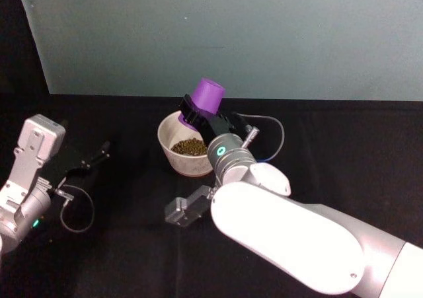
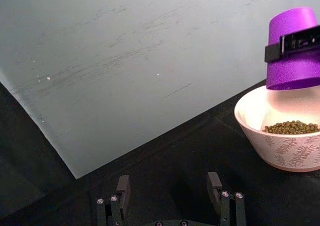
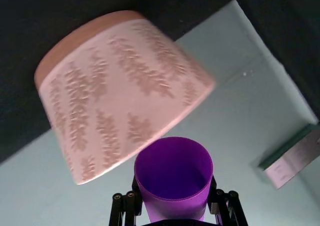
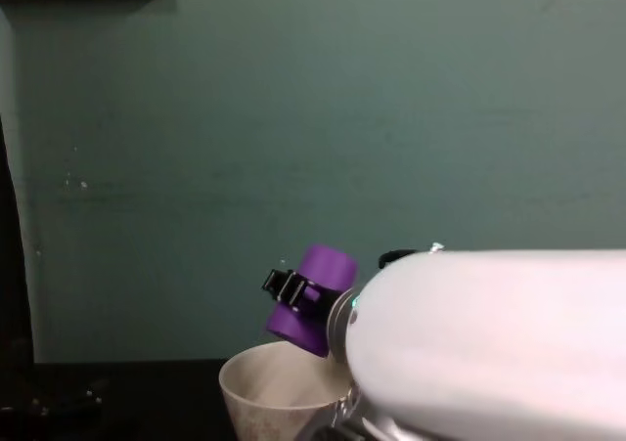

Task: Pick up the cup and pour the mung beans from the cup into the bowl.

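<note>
The purple cup is upended over the bowl, mouth down, with my right gripper shut on its sides. The right wrist view looks into the cup, whose inside is bare, with the bowl's leaf-patterned wall close by. Mung beans lie heaped inside the bowl. From the left wrist view the cup hangs just above the bowl's rim, beans below it. In the chest view the cup tilts over the bowl. My left gripper is open at the table's left, apart from both.
A black table carries everything, and a pale green wall stands right behind the bowl. My right arm's white shell crosses the near right of the table. A loose cable hangs by the left arm.
</note>
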